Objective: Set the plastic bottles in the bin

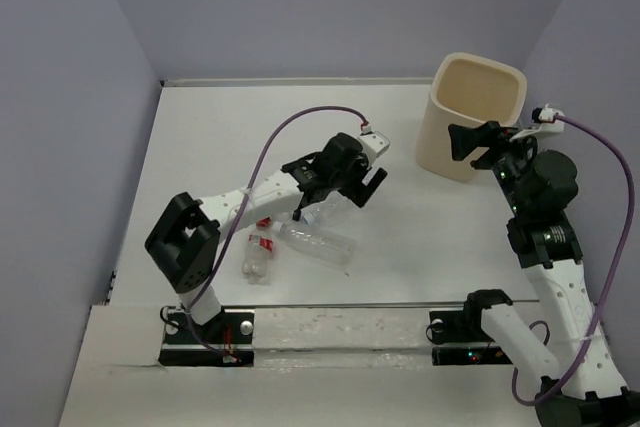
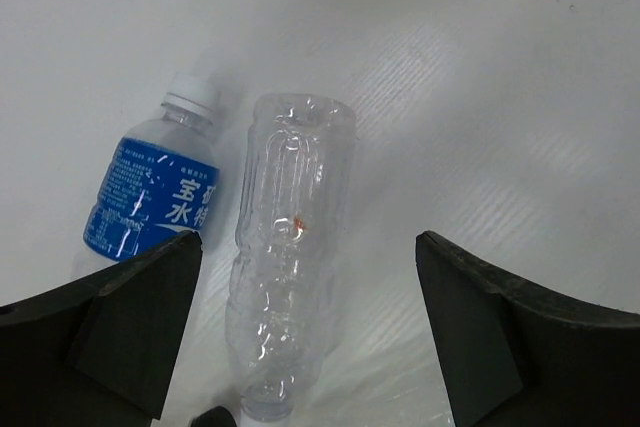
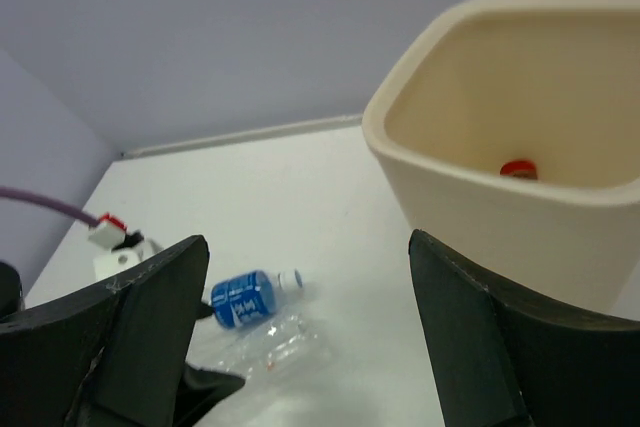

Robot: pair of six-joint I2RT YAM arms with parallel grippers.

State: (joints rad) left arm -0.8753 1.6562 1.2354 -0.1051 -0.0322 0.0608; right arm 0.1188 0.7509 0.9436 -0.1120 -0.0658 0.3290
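Note:
A clear label-less plastic bottle (image 1: 320,243) lies on the table, and a red-labelled bottle (image 1: 260,253) lies to its left. A blue-labelled bottle (image 1: 318,210) with a white cap lies partly under my left arm. In the left wrist view the clear bottle (image 2: 288,247) lies between the spread fingers, with the blue-labelled bottle (image 2: 155,193) left of it. My left gripper (image 1: 363,187) (image 2: 310,332) is open and empty above them. The cream bin (image 1: 472,115) stands at the back right. My right gripper (image 1: 478,145) (image 3: 305,337) is open and empty beside the bin (image 3: 480,197). A red cap (image 3: 517,169) shows inside the bin.
Lilac walls enclose the white table at the left, back and right. The right wrist view also shows the blue-labelled bottle (image 3: 248,297) and the clear bottle (image 3: 272,342) far off to the left. Purple cables loop over both arms.

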